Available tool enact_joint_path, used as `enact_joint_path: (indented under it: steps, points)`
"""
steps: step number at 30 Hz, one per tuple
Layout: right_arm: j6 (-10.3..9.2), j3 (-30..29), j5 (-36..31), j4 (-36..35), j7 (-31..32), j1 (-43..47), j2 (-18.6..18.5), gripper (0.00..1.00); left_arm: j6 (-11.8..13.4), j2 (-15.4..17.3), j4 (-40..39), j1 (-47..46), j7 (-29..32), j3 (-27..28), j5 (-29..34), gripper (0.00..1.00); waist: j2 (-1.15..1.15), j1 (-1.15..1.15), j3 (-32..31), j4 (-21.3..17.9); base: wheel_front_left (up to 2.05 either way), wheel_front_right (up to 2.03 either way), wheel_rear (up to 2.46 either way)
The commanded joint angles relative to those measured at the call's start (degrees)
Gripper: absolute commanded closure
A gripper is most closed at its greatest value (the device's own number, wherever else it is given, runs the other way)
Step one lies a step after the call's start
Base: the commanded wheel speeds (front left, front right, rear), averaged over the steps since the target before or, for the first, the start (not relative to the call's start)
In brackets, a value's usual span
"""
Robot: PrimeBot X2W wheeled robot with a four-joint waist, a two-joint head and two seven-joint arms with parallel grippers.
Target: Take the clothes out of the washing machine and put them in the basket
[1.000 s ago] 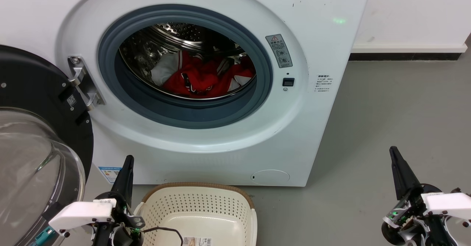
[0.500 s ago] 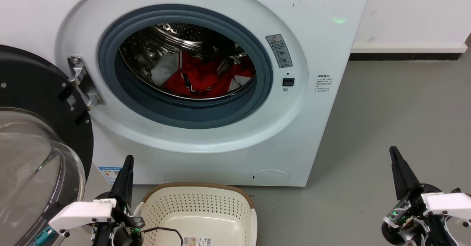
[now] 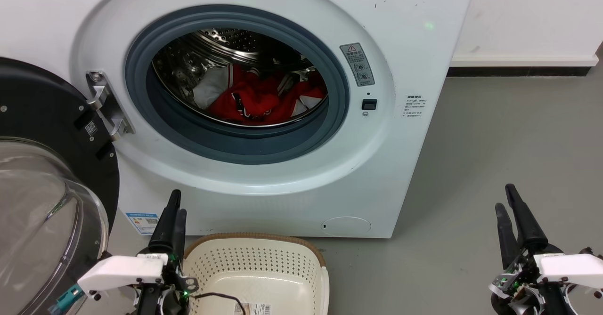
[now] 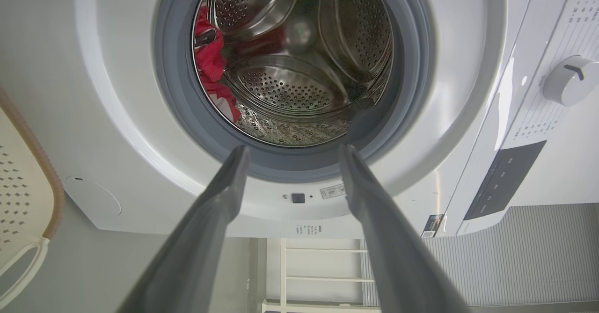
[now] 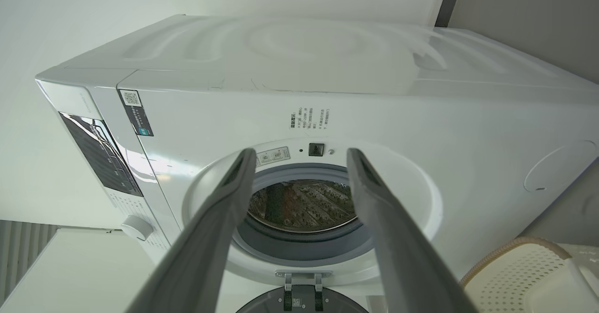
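Since 1 s ago left claw (image 3: 178,202) and right claw (image 3: 504,196) both opened fully, 2 fingers (image 4: 206,229) showing on each instead of 1; left also slid toward basket (image 3: 264,261). Left claw wide open, empty, just beside basket's left rim, open door (image 3: 42,117) close on its left. Right claw wide open, empty, over bare floor (image 3: 494,155), free room all round. Basket sits just before washing machine (image 3: 414,60). Red clothes (image 3: 254,100) unchanged: heap low in drum (image 3: 221,39), behind grey ring (image 3: 245,145), well beyond both claws.

Head looks down, wrists forward, sharing the washing machine (image 3: 414,60).
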Motion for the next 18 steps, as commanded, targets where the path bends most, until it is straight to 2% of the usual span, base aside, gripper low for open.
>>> enact_joint_path:
  steps: [1,7,18]
  points:
    - [0.0,0.17,-1.83,-1.93,-0.81,-0.3,-0.04,0.0,-0.01,0.16,-1.72,-1.97,-0.83,-0.35,2.21,0.0,0.0,0.0,0.0,-0.03,0.0,0.0,0.0]
    - [0.0,0.26,-7.15,-3.64,-2.09,0.12,-0.03,0.0,-0.01,0.16,-3.16,-2.25,-2.13,-0.8,8.21,0.0,0.0,0.0,-0.02,-0.03,0.0,0.0,0.0]
    - [0.0,0.82,-23.68,-7.4,-4.67,1.04,-0.02,0.0,0.32,0.17,-4.96,-2.79,-4.69,-2.01,23.05,0.0,0.0,0.0,-0.07,0.14,0.0,0.0,0.0]
